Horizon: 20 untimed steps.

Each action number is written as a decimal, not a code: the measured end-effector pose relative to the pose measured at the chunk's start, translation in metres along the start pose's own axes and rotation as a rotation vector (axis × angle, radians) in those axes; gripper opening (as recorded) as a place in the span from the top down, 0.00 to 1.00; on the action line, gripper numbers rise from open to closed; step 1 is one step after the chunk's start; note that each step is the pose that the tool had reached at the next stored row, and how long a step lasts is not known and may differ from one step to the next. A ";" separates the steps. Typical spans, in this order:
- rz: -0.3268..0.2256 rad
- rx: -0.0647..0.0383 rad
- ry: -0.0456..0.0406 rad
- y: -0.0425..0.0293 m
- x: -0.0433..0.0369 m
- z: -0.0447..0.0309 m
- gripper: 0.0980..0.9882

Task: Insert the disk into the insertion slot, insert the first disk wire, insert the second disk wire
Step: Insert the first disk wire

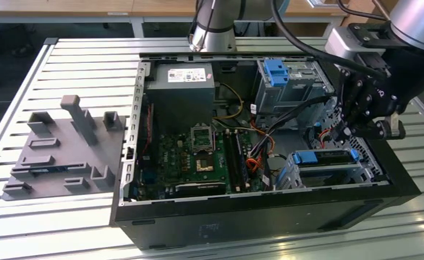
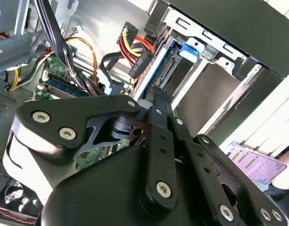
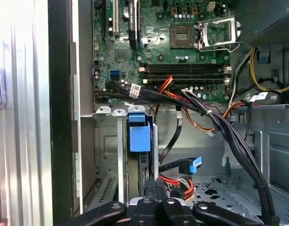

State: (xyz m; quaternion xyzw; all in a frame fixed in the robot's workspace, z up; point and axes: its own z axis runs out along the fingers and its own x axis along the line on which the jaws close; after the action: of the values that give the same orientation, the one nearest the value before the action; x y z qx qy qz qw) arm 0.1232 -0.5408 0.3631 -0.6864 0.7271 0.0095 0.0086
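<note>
The disk (image 1: 324,157) in its blue carrier (image 3: 138,132) lies inside the insertion slot (image 1: 302,176), the low perforated cage at the case's corner on the exterior view's right. My gripper (image 1: 346,132) hangs just above the cage's rear end, its fingers (image 3: 151,188) pressed together with nothing between them. In the second wrist view the gripper (image 2: 158,92) points at the drive's edge. Two wires lie loose beside the cage: a black cable with a blue plug (image 3: 194,165) and a black plug on red and yellow leads (image 2: 140,63).
The open computer case (image 1: 270,216) stands on a slatted metal table (image 1: 67,70). Inside are the motherboard (image 1: 197,157), the power supply (image 1: 179,86), cable bundles (image 3: 229,127) and a taller bay with a blue latch (image 1: 278,70). A grey fixture block (image 1: 60,154) lies on the exterior view's left.
</note>
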 end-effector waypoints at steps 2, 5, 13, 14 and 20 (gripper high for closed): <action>0.006 0.000 0.0000 -0.0009 -0.0015 0.0008 0.99; 0.013 0.000 0.0000 -0.0019 -0.0048 0.0020 0.98; 0.039 0.001 -0.0001 -0.0022 -0.0137 0.0027 0.90; 0.044 0.001 -0.0001 -0.0026 -0.0143 0.0028 0.90; 0.066 0.002 -0.0001 -0.0044 -0.0187 0.0047 0.83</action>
State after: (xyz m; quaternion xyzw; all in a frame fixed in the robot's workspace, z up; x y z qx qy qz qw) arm 0.1287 -0.5223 0.3588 -0.6619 0.7495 0.0093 0.0089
